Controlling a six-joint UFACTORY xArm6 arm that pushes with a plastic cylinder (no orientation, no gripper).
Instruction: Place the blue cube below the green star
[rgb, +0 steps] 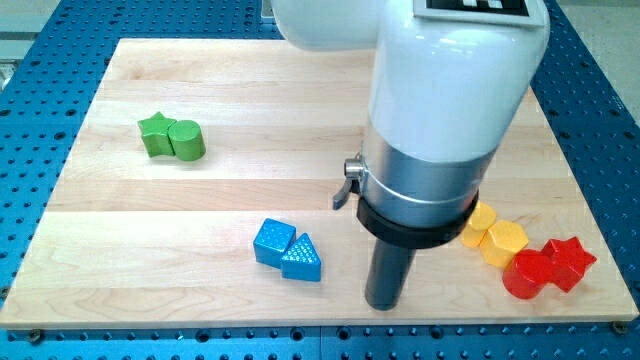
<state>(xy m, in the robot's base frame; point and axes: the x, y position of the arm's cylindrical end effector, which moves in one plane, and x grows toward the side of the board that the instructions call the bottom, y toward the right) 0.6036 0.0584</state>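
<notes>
The blue cube (273, 241) lies near the view's bottom, left of centre, touching a blue triangle (302, 258) on its right. The green star (155, 133) sits at the view's upper left, touching a green cylinder (187, 140) on its right. My tip (383, 303) is on the board near the bottom edge, to the right of the blue triangle and apart from it. The cube is well below and to the right of the star.
The wooden board (230, 90) lies on a blue perforated table. Two yellow blocks (494, 234) sit at the lower right, partly hidden by the arm. A red cylinder (526, 275) and a red star (568, 261) lie beside them near the board's right edge.
</notes>
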